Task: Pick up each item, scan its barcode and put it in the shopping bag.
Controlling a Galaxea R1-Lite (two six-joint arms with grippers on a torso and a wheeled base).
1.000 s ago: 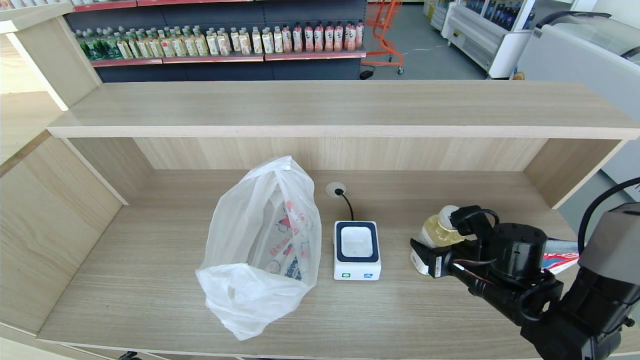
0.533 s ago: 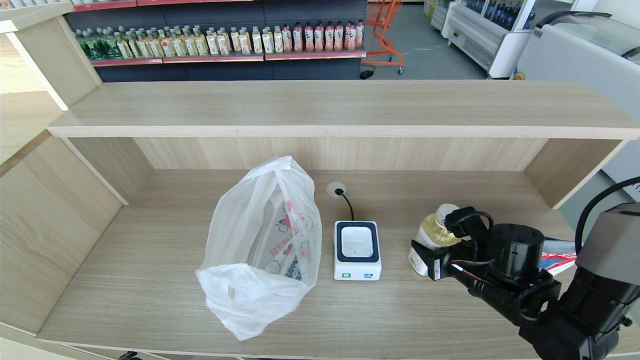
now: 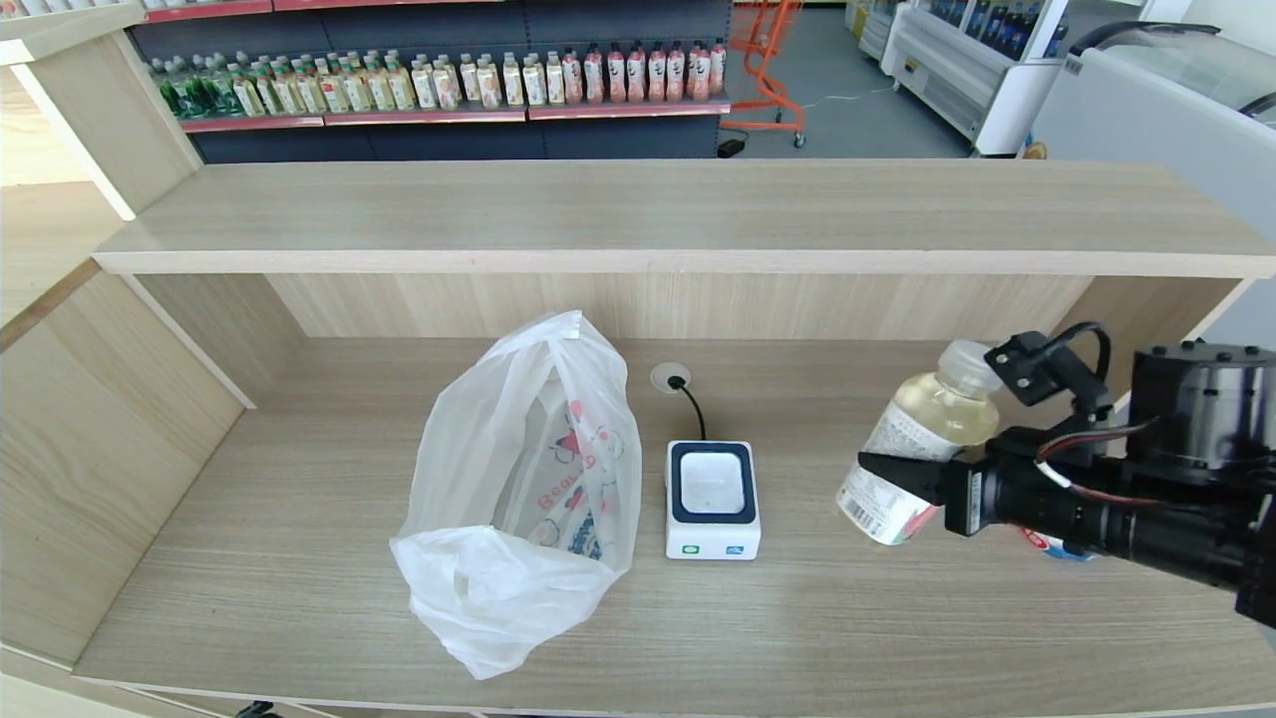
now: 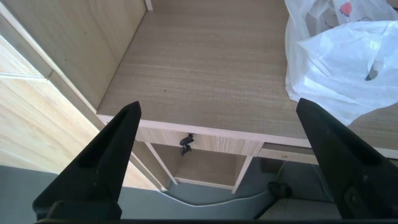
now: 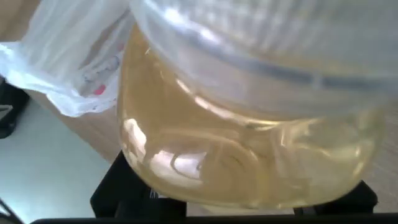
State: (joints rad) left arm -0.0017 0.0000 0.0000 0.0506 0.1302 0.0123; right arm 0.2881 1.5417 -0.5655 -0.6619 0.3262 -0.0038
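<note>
Clear plastic bottle (image 3: 937, 417) in right hand (image 3: 912, 469)

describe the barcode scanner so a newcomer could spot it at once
On the wooden counter, look just right of the white plastic shopping bag. The barcode scanner is the small white box there, the only thing with a dark-framed window on top and a black cable behind.

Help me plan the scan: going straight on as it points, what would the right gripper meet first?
Probably the scanner, though the right gripper and bottle may clear it and reach the bag.
</note>
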